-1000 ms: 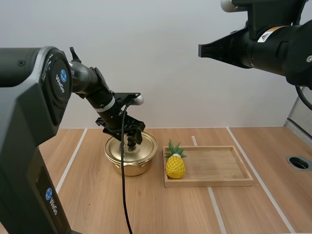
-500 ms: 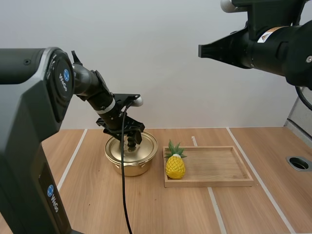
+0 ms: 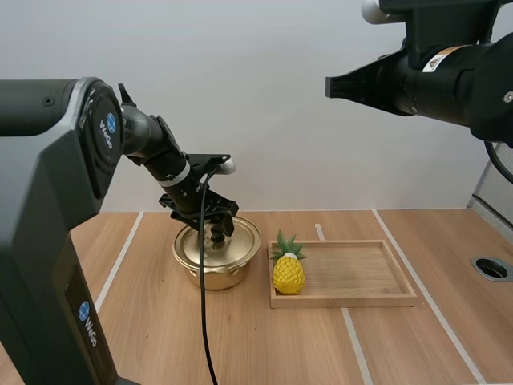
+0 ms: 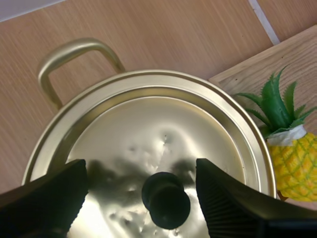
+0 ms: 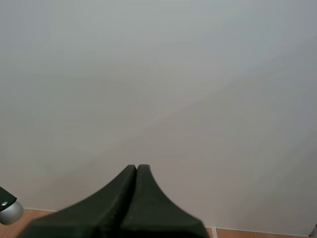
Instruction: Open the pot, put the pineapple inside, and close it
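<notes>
Pot point(image 3: 216, 269) stands with its lid point(image 4: 148, 129) on, just beside the pineapple point(image 3: 288, 271). Its black knob point(image 4: 166, 199) sits right between my left gripper's point(image 4: 141, 171) wide-apart fingers; my right gripper point(image 5: 136, 168), fingers pressed together, hangs high away.

Left arm point(image 3: 48, 200): dark grey matte shell, round blue logo badges point(image 3: 104, 126), white band point(image 3: 179, 172) on the forearm. Right arm point(image 3: 457, 80): black, yellow-and-white warning label point(image 3: 442, 56), rounded white cap point(image 3: 373, 10) on top. Left arm's fingers point(image 4: 233, 208): black, ribbed inner faces.
</notes>
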Controlling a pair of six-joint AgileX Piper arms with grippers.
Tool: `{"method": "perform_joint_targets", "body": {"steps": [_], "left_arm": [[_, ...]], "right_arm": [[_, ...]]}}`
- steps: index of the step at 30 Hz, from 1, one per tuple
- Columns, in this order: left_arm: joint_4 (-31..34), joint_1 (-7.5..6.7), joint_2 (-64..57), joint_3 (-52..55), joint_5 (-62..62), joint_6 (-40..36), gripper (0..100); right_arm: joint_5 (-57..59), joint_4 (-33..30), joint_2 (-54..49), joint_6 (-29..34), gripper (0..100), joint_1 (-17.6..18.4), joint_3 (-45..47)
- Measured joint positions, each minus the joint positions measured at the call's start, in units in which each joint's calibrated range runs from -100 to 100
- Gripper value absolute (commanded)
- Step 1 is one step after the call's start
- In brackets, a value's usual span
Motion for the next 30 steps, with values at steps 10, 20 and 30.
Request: {"method": "perform_joint_targets", "body": {"steps": [10,20,30], "left_arm": [[-0.12,0.0,-0.73,0.76,7.14,-1.31,100],[0.0,0.0,-1.68,0.76,6.84,-1.31,100],[-3.71,0.0,-1.68,0.76,7.39,0.93,100]], "right_arm": [[0.0,0.0,0.0,0.0,0,0.0,0.0],[0.0,0.0,0.0,0.0,0,0.0,0.0],[0.0,0.0,0.0,0.0,0,0.0,0.0]]}}
